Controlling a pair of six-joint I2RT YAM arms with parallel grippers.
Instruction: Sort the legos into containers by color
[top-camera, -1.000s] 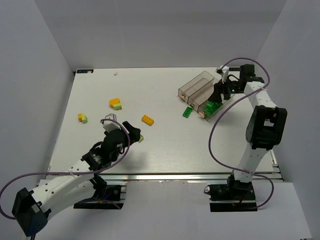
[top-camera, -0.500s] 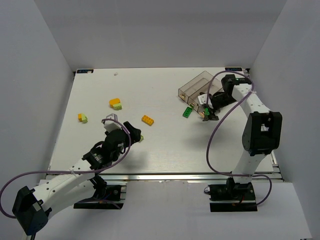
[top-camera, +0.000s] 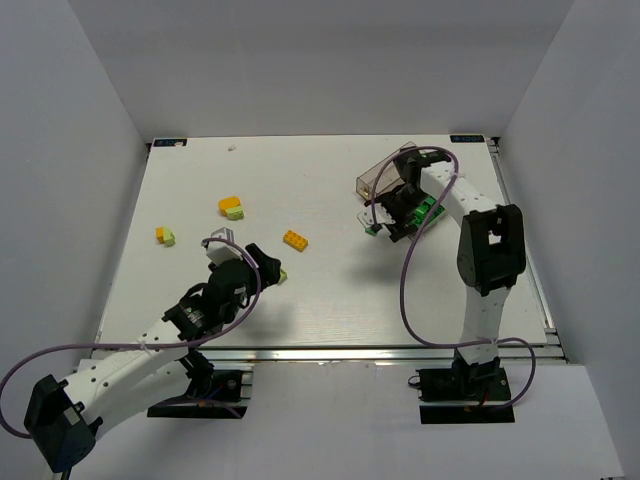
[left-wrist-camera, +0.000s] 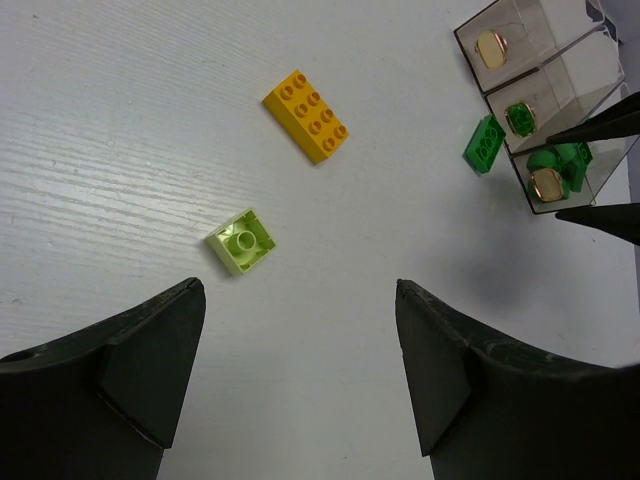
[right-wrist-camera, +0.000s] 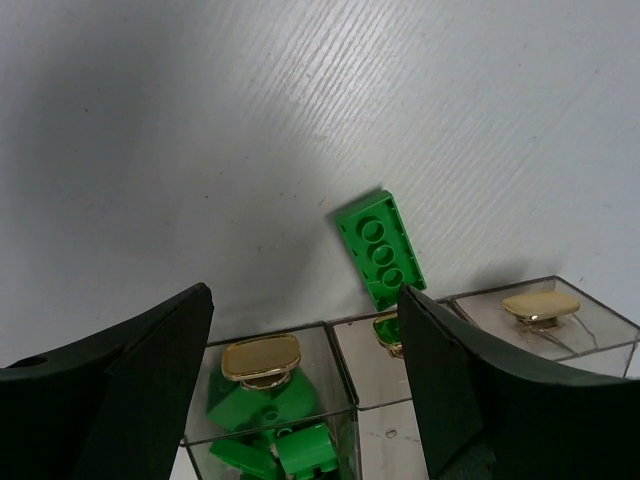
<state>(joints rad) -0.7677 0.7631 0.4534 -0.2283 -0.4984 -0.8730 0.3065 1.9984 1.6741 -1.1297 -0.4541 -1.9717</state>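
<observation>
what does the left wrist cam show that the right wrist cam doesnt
Only the left wrist view: an orange-yellow brick and a pale lime brick lying apart on the table. Only the right wrist view: no extra brick, just a closer look into the bins. Both: the dark green brick on the table beside the bins, and green bricks piled in the end bin.

Right gripper (right-wrist-camera: 305, 292) spread, empty; 1 green brick (right-wrist-camera: 381, 247) on table (right-wrist-camera: 150, 120) just beside containers (right-wrist-camera: 344, 375).
</observation>
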